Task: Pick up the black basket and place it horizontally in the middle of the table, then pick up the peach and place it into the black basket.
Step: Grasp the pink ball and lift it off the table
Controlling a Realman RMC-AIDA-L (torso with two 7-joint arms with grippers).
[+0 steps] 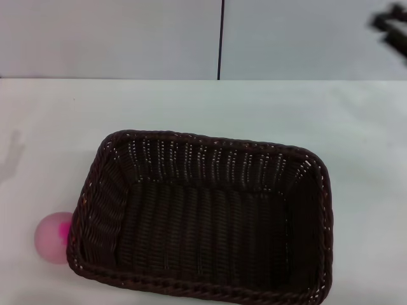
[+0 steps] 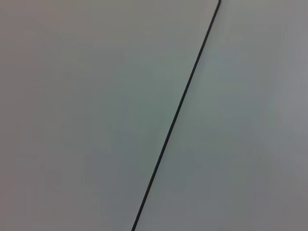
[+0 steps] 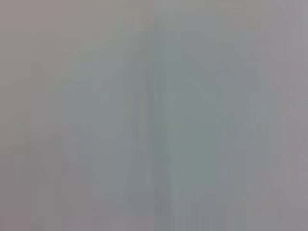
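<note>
Jaws of both grippers cannot be judged. Only a dark blurred shape at the head view's 2 o'clock corner shows, most likely the right gripper (image 1: 391,28), raised high above the table and well apart from everything on it; whether its jaws are spread or closed, or hold anything, cannot be told. No left gripper shows in any view.

On the white table (image 1: 356,127), the black basket (image 1: 108,197) lies with its long side running across the view, slightly turned, filling the middle and the 6 o'clock part of the head view. It sits upright, open side up, with nothing inside.

At the basket's 8 o'clock corner, the peach (image 1: 52,238) rests on the table outside the basket, touching or just beside the woven wall.

Behind the table stands a pale wall (image 1: 114,38) with a thin dark vertical seam (image 1: 220,38). The left wrist view shows only a pale surface crossed by such a seam, and the right wrist view shows only a blurred grey surface.
</note>
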